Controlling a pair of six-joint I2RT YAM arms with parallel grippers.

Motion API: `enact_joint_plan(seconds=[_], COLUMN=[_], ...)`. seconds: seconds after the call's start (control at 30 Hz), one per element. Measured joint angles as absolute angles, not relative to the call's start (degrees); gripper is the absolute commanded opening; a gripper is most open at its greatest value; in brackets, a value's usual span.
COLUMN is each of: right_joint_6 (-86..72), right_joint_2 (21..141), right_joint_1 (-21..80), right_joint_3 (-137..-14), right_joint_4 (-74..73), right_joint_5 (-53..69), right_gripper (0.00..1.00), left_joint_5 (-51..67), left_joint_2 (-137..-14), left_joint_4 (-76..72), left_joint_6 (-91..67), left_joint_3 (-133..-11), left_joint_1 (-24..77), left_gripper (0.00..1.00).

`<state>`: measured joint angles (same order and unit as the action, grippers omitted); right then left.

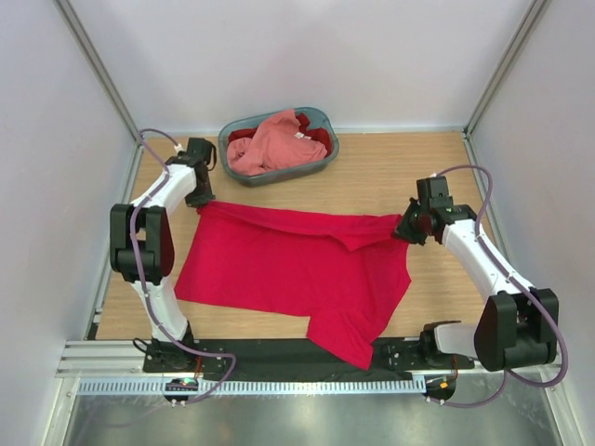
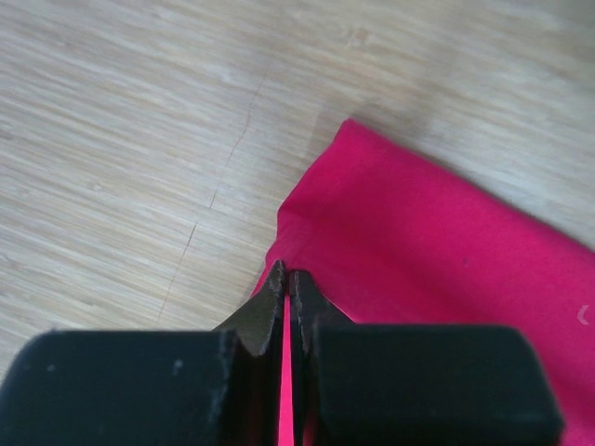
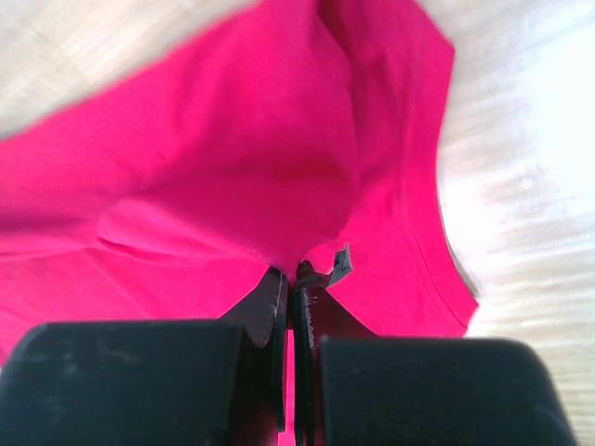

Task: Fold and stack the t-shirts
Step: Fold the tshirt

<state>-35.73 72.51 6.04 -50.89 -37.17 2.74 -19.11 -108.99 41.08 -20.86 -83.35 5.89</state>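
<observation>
Jaws, left and right, are clamped on the far edge of the crimson t-shirt (image 1: 279, 265), one at each end, that edge running crosswise and the body lying on the table (image 1: 409, 177) nearward of them.

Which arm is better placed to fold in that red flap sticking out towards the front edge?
Probably the right. The right tool pinches the red t-shirt at its far right side, the same side as the flap. The left tool pinches the far left corner, across the shirt.
</observation>
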Motion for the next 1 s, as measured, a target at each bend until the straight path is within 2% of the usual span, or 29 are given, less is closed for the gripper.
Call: enact_joint_plan(seconds=[0.47,0.8,1.0], right_joint_6=[-34.2,-33.3,-33.3], right_joint_2=[78.8,78.7,76.1], right_joint_1=[5.9,5.8,5.8], right_joint_3=[-57.9,-58.8,-54.4], right_joint_4=[-34.7,-34.3,-34.5], right_joint_5=[2.0,2.5,2.8], right_gripper=[0.01,0.01,0.01], left_joint_5=[-16.9,-16.8,-17.6], left_joint_2=[-109.5,-109.5,-109.5], left_joint_4=[38.4,37.1,37.4], left_joint_6=[-19.5,-19.0,-19.0], left_joint_3=[-92.2,-86.9,-82.9], left_joint_1=[5.9,5.9,5.9], left_gripper=[0.00,0.00,0.00])
